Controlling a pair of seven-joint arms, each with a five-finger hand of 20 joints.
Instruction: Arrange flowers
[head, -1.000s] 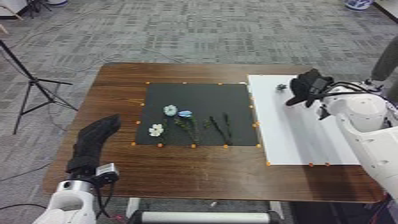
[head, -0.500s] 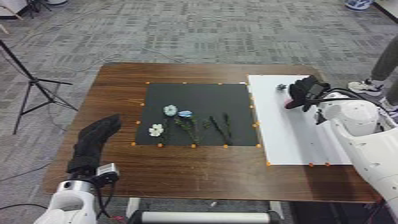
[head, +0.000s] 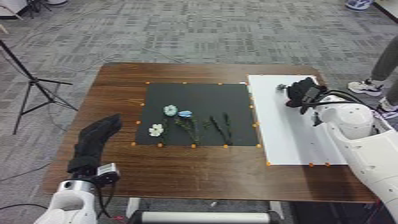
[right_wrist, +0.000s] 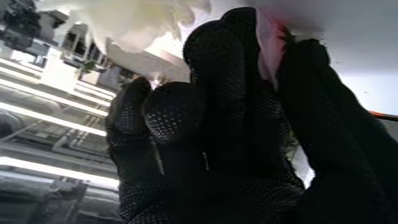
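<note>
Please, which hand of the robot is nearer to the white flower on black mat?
The left hand, beside the black mat on the white flower's side. The right hand is over the white sheet, past the mat.

The left arm (head: 69, 204) and right arm (head: 366, 150) have white casings, with black cables (head: 339, 93) at the wrists. Left hand (head: 91, 142) and right hand (head: 303, 93): black-gloved, the right finely dotted.

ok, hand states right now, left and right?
Left hand: open, empty, fingers relaxed.
Right hand: closed on a pink flower, pinched between thumb and fingers.
</note>
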